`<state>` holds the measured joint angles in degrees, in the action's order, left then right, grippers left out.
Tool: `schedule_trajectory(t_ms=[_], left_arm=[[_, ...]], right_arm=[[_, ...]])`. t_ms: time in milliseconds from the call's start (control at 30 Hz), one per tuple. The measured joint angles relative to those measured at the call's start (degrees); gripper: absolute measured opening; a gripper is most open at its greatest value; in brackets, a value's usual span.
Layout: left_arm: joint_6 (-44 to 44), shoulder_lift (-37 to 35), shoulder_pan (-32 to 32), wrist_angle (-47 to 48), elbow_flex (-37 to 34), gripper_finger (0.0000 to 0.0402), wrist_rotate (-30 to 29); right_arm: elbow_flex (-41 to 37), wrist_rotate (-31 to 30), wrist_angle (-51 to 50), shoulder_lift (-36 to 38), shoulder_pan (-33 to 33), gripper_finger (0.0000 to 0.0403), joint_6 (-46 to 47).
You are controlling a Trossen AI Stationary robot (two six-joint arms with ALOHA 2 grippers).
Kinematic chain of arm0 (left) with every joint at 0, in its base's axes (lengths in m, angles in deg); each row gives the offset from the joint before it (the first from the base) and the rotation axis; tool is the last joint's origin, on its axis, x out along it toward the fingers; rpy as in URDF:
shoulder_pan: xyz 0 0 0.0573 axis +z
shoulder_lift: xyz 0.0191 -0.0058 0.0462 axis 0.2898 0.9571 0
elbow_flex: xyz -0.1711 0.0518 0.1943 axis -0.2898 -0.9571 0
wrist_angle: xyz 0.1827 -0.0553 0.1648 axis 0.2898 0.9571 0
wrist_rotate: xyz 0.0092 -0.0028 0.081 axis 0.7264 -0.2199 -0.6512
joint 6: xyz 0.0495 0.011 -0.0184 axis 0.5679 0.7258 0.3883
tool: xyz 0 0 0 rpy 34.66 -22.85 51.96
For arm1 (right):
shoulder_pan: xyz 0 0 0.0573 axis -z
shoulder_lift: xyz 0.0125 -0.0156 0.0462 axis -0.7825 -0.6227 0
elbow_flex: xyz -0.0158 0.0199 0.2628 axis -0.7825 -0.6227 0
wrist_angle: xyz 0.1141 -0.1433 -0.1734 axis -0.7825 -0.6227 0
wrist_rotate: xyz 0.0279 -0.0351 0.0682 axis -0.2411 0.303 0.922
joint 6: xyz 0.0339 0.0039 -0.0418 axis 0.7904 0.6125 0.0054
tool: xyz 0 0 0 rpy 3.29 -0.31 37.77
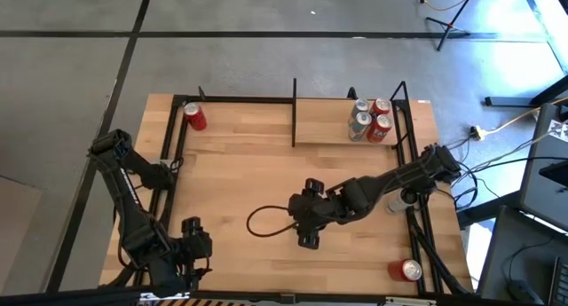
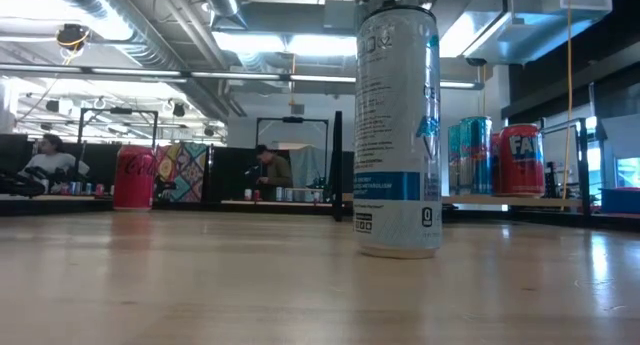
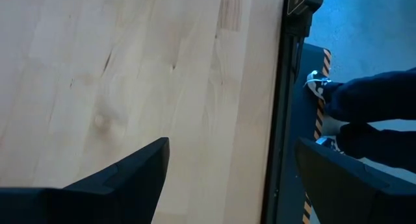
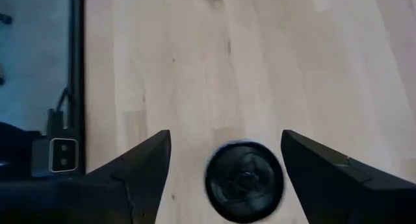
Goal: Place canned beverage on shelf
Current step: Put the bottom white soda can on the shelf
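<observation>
A tall white-and-blue can [image 2: 397, 135] stands upright on its base in the middle of the tabletop. My right gripper [image 1: 309, 233] hovers over it and hides it in the high view. In the right wrist view the can's dark top [image 4: 245, 180] shows between the open fingers of my right gripper [image 4: 225, 134], with a gap on each side. The shelf [image 1: 324, 120] stands at the far right with several cans [image 1: 371, 120] on its board. My left gripper [image 1: 191, 242] waits open at the near left edge, with nothing between the fingers of the left gripper [image 3: 232, 143].
A red can [image 1: 195, 117] stands at the far left and another red can [image 1: 408, 270] at the near right corner. A black cable loop [image 1: 266, 222] lies beside the right gripper. A person's legs [image 3: 367, 110] show beyond the table's black edge rail [image 3: 286, 107].
</observation>
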<state>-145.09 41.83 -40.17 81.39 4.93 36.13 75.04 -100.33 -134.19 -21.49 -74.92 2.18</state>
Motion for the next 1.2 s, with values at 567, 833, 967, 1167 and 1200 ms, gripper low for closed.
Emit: schedule_trajectory(t_ms=[567,833,967,1167,1200], left_arm=[[-0.04,0.02,0.0,0.02,0.0,0.0316,-0.73],[-0.06,0.04,-0.01,0.02,0.0,0.0316,-1.25],[-0.1,0.03,0.0,0.0,0.0,0.0316,-1.17],[-0.2,0.04,0.0,0.0,0.0,0.0316,-1.07],[-0.35,0.02,0.0,0.0,0.0,0.0316,-1.04]], right_arm=[[0.27,2.79,-2.9,-0.53,0.54,0.0326,-2.08],[0.25,4.05,-3.01,-2.92,0.58,0.0301,-14.0],[0.25,3.62,-3.16,-2.93,0.72,0.0301,-18.45],[0.25,3.21,-3.53,-3.41,1.17,0.0301,-23.98],[0.25,3.25,-3.66,-3.62,1.4,0.0301,-24.43]])
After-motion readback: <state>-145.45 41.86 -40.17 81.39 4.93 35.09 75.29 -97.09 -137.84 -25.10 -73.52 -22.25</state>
